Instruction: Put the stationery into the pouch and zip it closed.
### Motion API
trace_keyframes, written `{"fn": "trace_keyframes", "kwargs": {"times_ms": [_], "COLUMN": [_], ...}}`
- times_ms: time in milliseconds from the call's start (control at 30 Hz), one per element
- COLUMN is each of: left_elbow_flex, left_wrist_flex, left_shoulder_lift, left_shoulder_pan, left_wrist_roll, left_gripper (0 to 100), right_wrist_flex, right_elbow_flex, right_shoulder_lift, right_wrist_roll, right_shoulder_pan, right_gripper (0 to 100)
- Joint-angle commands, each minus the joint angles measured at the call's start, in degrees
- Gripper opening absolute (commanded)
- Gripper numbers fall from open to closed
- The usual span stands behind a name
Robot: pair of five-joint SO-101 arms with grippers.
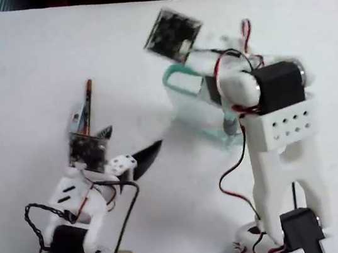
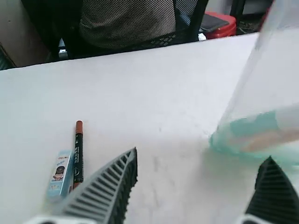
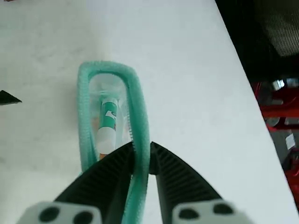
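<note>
Left gripper (image 1: 127, 144) at lower left of the high view: jaws spread wide, nothing between them. Right gripper (image 3: 142, 150) at the pouch (image 1: 199, 106), upper centre of that view: jaws all but closed, pinching the teal zip edge (image 3: 136, 107), with the mouth standing as an open loop. Already inside the pouch: one green-and-white stick (image 3: 108, 122). Not yet packed, on the white table (image 1: 14, 67): a black pen (image 1: 88, 103) with an orange cap and a small pale blue eraser (image 1: 79, 119), just beside each other; contact between the two not determinable. Both to the upper left of the left jaws, near them, but outside the gap rather than within it. Same finding in the left wrist view: pen (image 2: 78, 151) and eraser (image 2: 60, 171) off to one side of the jaw gap, pouch (image 2: 252, 135) toward the other side. Long axis of the pen: near upright in the high view, leaning slightly right at the top, cap end farthest from the arm, hence roughly crosswise to the line on which the jaws close. Judged favourable for a grip across the barrel, provided the jaws first shift toward the left of the frame to bracket it. Left arm plainly the nearer; right arm well apart from both items and occupied with the pouch. Pouch mouth to the right of the pen in the frame, so the carry judged short, over bare table. Zip not yet drawn.
</note>
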Motion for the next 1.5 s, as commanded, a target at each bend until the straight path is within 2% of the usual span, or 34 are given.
{"fn": "trace_keyframes", "kwargs": {"times_ms": [0,133,267,467,567,700,767,933,1067,1233,1467], "left_elbow_flex": [-6.33,-8.44,-9.14,-12.84,-11.43,-5.36,-2.64,1.93,2.29,2.11,2.46], "left_wrist_flex": [5.98,8.88,8.26,9.58,10.02,8.18,6.24,0.97,0.53,0.26,-0.79], "left_shoulder_lift": [-0.31,-0.31,-0.4,-3.3,-9.1,-15.96,-15.96,-15.6,-15.6,-15.6,-15.6], "left_shoulder_pan": [4.26,6.99,7.6,4.26,4.7,8.92,9.45,9.36,8.75,0.48,-0.04], "left_wrist_roll": [-3.52,-3.6,-3.6,-4.04,-10.9,-21.89,-24.53,-24.97,-24.7,-24.62,-24.88], "left_gripper": [38,39,39,39,41,41,40,40,40,41,41], "right_wrist_flex": [0.22,0.31,0.22,0.22,0.22,0.22,0.22,0.22,0.31,0.4,0.22], "right_elbow_flex": [-0.26,-0.18,2.11,4.31,4.04,4.04,4.04,4.22,4.31,6.95,14.24], "right_shoulder_lift": [-1.71,-1.71,-1.71,-2.07,-2.24,-1.98,-1.8,-1.8,-1.89,-3.38,-7.52], "right_wrist_roll": [2.9,3.25,3.52,6.95,8.18,10.9,12.22,14.59,17.32,20.31,24.88], "right_shoulder_pan": [-4.88,-9.89,-13.76,-12.35,-11.21,-11.3,-11.82,-14.99,-16.75,-17.27,-27.03], "right_gripper": [1.7,1.7,1.7,1.7,1.7,1.7,1.7,1.7,1.7,1.7,1.7]}}
